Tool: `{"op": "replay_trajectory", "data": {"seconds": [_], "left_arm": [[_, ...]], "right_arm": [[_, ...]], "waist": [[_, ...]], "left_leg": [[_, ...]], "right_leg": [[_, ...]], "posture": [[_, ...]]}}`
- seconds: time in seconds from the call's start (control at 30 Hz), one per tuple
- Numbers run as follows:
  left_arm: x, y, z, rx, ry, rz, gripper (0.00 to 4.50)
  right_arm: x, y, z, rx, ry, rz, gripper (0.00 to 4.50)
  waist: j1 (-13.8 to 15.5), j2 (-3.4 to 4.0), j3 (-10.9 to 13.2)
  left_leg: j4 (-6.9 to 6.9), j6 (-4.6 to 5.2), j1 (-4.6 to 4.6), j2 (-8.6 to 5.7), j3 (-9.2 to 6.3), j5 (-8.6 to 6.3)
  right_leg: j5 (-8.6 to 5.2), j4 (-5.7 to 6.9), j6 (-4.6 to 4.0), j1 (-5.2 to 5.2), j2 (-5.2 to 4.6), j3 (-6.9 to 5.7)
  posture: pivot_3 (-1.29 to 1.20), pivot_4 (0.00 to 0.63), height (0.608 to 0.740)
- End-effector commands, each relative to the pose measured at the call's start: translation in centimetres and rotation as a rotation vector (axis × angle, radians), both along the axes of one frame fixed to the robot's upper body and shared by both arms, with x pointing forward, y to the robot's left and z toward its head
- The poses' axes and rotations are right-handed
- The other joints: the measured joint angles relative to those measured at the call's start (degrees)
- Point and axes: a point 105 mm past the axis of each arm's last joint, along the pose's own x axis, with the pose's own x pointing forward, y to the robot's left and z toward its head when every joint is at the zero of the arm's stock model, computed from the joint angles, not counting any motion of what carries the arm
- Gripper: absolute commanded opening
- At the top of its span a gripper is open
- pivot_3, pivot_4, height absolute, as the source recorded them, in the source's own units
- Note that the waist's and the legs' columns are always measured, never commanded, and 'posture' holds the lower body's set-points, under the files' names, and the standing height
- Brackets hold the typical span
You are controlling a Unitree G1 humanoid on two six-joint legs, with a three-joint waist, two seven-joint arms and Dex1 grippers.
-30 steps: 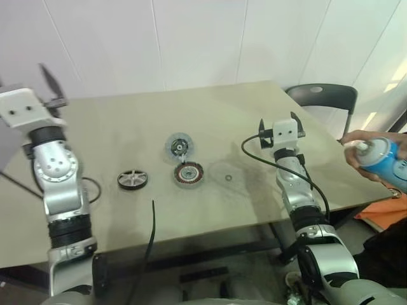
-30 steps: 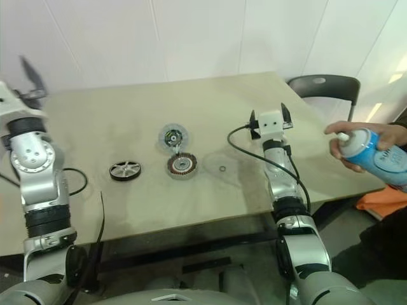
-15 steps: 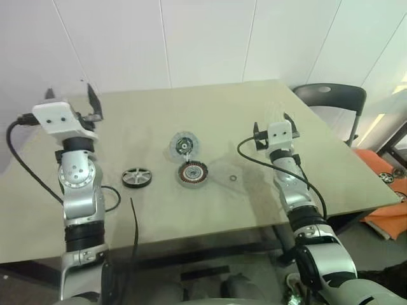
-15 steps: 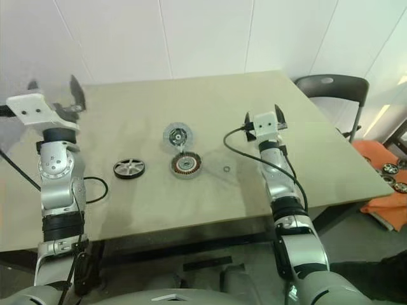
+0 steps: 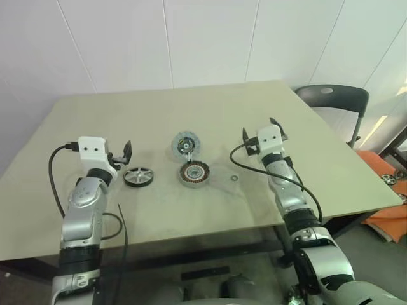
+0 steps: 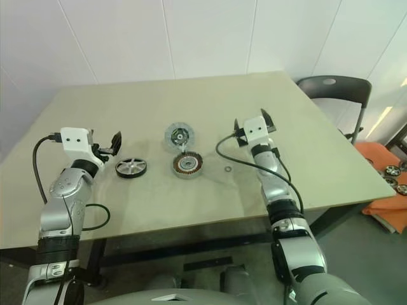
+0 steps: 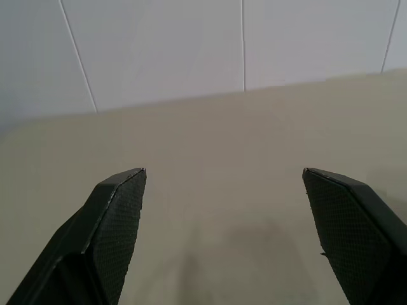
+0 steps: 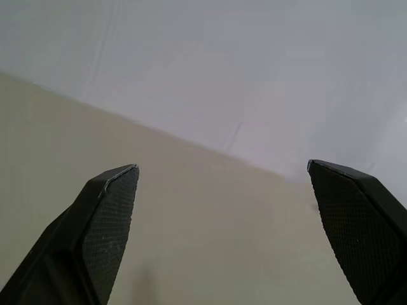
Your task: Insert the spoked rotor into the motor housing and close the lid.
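Lid [image 5: 185, 144] lies flat on the table [image 5: 210, 105], near the middle and just behind the housing [image 5: 193, 173]; their rims look to be touching or nearly so, though I cannot tell which. A dark spoked wheel [image 5: 138, 176], the rotor, sits apart on the robot's left. A small washer [image 5: 233, 179] rests to the right of the housing.

The rotor looks like stiff metal, with a fairly thick rim, and likely slick on its faces. Lying flat, it offers some edge, so a pinch across the rim, or at the hub if the fingers fit, seems the best hold. The thin spokes should not be squeezed. The housing looks heavier, and its copper coils should not be scraped.

The left gripper [image 7: 222, 173] is spread wide and empty, just beside the rotor. The right gripper [image 8: 221, 166] is also wide and empty, above the table and well to the right of the housing.

No brand, label or writing can be read on any part.
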Motion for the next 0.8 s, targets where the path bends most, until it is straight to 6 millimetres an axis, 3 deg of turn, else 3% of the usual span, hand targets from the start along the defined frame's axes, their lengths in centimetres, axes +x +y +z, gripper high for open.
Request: {"op": "replay_trajectory", "data": {"seconds": [0.03, 0.17, 0.57, 0.67, 0.8], "left_arm": [[0.0, -0.4, 2.3, 0.040, -0.090, -0.002, 4.18], [-0.2, -0.4, 1.9, 0.039, -0.081, -0.005, 4.18], [0.2, -0.9, 1.8, 0.052, -0.075, -0.022, 4.18], [0.3, -1.1, 1.8, 0.052, -0.074, -0.032, 4.18], [0.4, -1.2, 1.8, 0.053, -0.076, -0.032, 4.18]], "right_arm": [[0.2, -4.1, 6.1, 0.033, -0.233, -0.235, 4.44], [-0.2, -3.7, 10.0, -0.055, -0.391, -0.241, 4.44], [-3.0, -4.3, 21.5, 0.080, -0.721, -0.246, 4.44], [-4.0, -5.5, 23.3, 0.076, -0.776, -0.280, 4.44], [-4.4, -7.6, 24.1, 0.083, -0.791, -0.333, 4.44]], "waist": [[0.0, 0.01, 0.0], [-0.1, 0.01, 0.0], [-0.1, 0.02, 0.0], [0.2, 0.02, 0.0], [0.1, 0.02, 0.0]], "left_leg": [[0.00, 0.00, -0.02, -0.02, 0.01, 0.00], [-0.03, 0.00, -0.02, -0.02, 0.03, 0.00], [-0.06, 0.02, -0.03, 0.02, 0.05, 0.00], [-0.06, 0.02, -0.04, 0.02, 0.02, 0.00], [-0.06, 0.02, -0.04, 0.00, 0.04, 0.00]], "right_leg": [[0.00, 0.00, 0.00, -0.02, -0.02, 0.01], [0.00, -0.04, -0.01, -0.02, 0.00, 0.02], [0.00, -0.06, 0.00, -0.03, 0.04, 0.05], [0.00, -0.08, 0.00, -0.02, 0.02, 0.01], [0.00, -0.13, -0.01, 0.01, -0.01, 0.02]], "posture": [[0.00, 0.000, 0.740], [0.00, 0.000, 0.740], [0.00, 0.000, 0.740], [0.00, 0.000, 0.740], [0.00, 0.000, 0.740]]}}
